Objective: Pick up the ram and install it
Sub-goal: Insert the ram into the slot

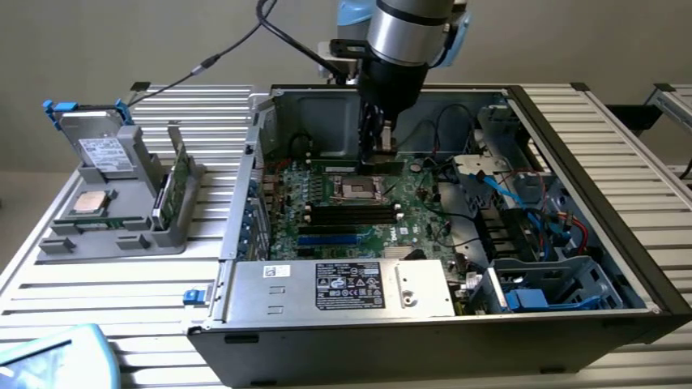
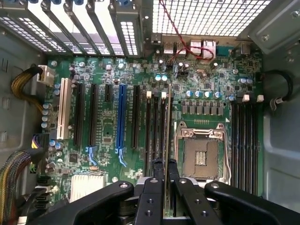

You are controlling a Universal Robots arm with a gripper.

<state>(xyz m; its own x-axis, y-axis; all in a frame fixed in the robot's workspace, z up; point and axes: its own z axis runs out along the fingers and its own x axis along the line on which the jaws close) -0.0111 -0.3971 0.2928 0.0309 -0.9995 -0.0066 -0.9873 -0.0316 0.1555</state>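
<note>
The ram [image 2: 167, 126] is a thin green stick seen edge-on, held upright between my fingers [image 2: 158, 171]. My gripper [image 2: 165, 165] is shut on it. The stick lines up along the black memory slots [image 2: 152, 126], right beside the empty processor socket [image 2: 202, 157]. Whether its lower edge touches a slot I cannot tell. In the exterior view my gripper [image 1: 381, 152] reaches down into the open computer case [image 1: 605, 162], low over the green motherboard [image 1: 373, 215] just behind the socket [image 1: 357, 188].
A second bank of black slots [image 2: 246, 140] lies on the socket's other side. The power supply [image 1: 340, 288], a drive cage [image 1: 540, 284] and loose cables [image 1: 508, 186] crowd the case. A grey rack [image 1: 108, 231] at the exterior view's left holds a processor chip [image 1: 89, 203], a drive [image 1: 103, 150] and another green stick [image 1: 173, 190].
</note>
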